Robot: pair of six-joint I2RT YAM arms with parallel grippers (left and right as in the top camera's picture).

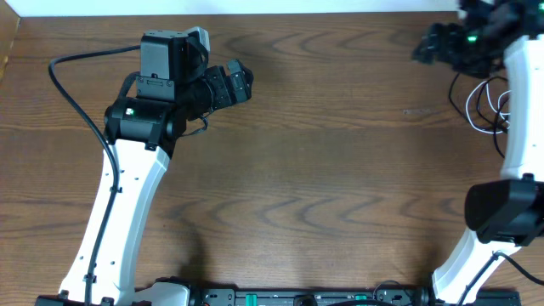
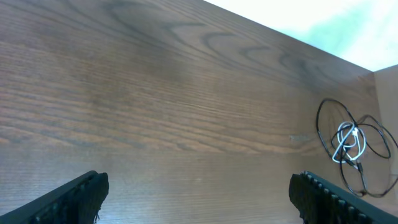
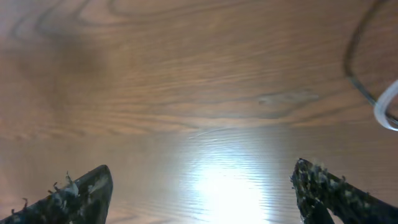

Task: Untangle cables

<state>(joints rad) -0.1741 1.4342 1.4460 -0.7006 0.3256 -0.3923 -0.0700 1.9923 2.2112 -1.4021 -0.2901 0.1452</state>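
The two cables lie tangled together near the table's right edge: a black cable (image 1: 481,92) in wide loops and a white cable (image 1: 473,117) in a small coil, both partly hidden under my right arm. The left wrist view shows them far off at the right, the black loops (image 2: 323,124) around the white coil (image 2: 346,140). The right wrist view catches an arc of the black cable (image 3: 356,59) and a bit of the white cable (image 3: 387,107) at its right edge. My left gripper (image 1: 246,82) (image 2: 199,199) is open and empty, far left of the cables. My right gripper (image 1: 422,49) (image 3: 202,193) is open and empty, left of the cables.
The wooden table (image 1: 340,170) fills the view. A thick black wire (image 1: 72,93) runs along my left arm. A black bar (image 1: 297,297) lies along the front edge. A raised wooden wall (image 2: 385,93) stands at the table's right side.
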